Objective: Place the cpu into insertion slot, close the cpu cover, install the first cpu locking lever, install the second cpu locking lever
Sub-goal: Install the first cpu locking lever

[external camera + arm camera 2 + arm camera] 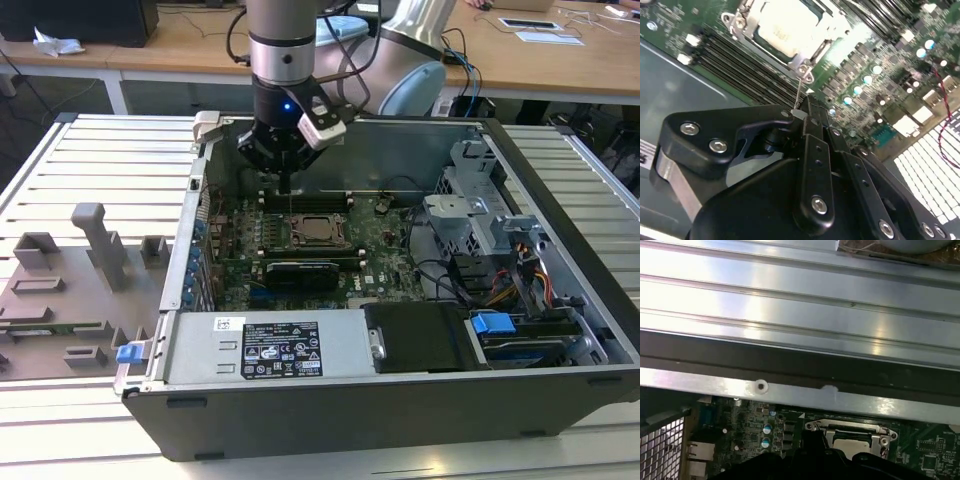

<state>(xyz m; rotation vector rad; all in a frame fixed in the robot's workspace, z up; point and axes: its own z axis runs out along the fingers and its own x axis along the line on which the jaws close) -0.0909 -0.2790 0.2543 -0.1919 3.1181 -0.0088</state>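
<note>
The tool (801,114) is hanging just beside the insertion slot (296,233), pinching narrowly onto a thin locking lever (798,92); the cpu (780,27) is sitting inside that slot.

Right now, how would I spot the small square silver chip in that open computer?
Look inside the open black computer case, midway across its green circuit board. The dull silver-grey square chip sits in a silvery metal frame; its neighbours are long black slots.
</note>
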